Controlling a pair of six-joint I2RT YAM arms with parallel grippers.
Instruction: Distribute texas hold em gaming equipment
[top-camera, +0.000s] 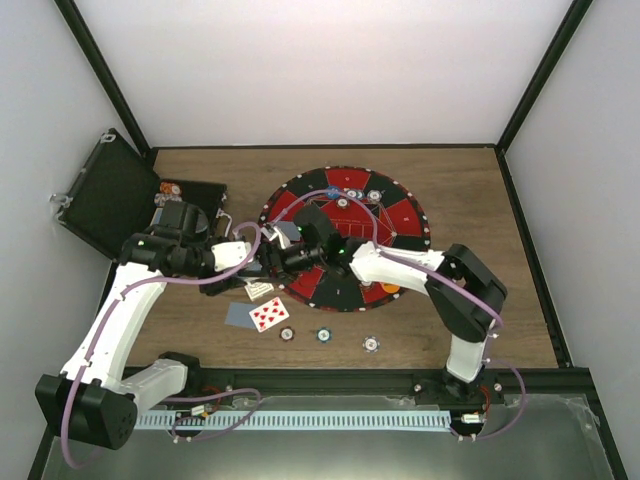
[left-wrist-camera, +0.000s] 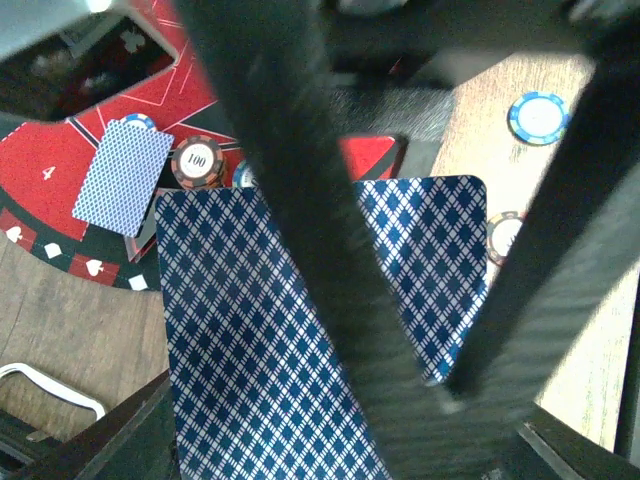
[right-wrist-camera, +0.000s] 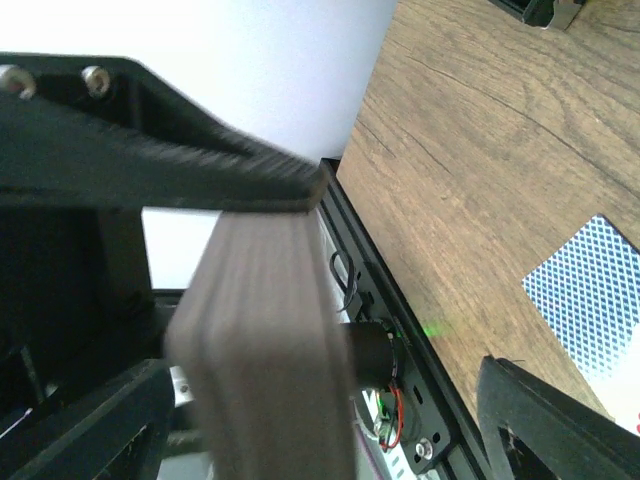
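My left gripper (top-camera: 262, 250) is shut on a deck of blue-backed cards (top-camera: 284, 232) at the mat's left edge. In the left wrist view the deck's top card (left-wrist-camera: 260, 330) fills the frame between my jaws. My right gripper (top-camera: 297, 255) meets it from the right, and its dark fingers (left-wrist-camera: 330, 250) cross the card. In the right wrist view the deck's edge (right-wrist-camera: 260, 350) stands between wide-apart jaws. A face-up red card (top-camera: 268, 313), a face-down card (top-camera: 240, 315) and three chips (top-camera: 324, 335) lie on the table.
The round red-and-black mat (top-camera: 405, 215) holds a face-down card (left-wrist-camera: 125, 175), a "100" chip (left-wrist-camera: 198, 160) and chips at its far rim (top-camera: 350, 192). An orange chip (top-camera: 390, 289) sits at its near edge. The open black case (top-camera: 110, 195) stands at the far left.
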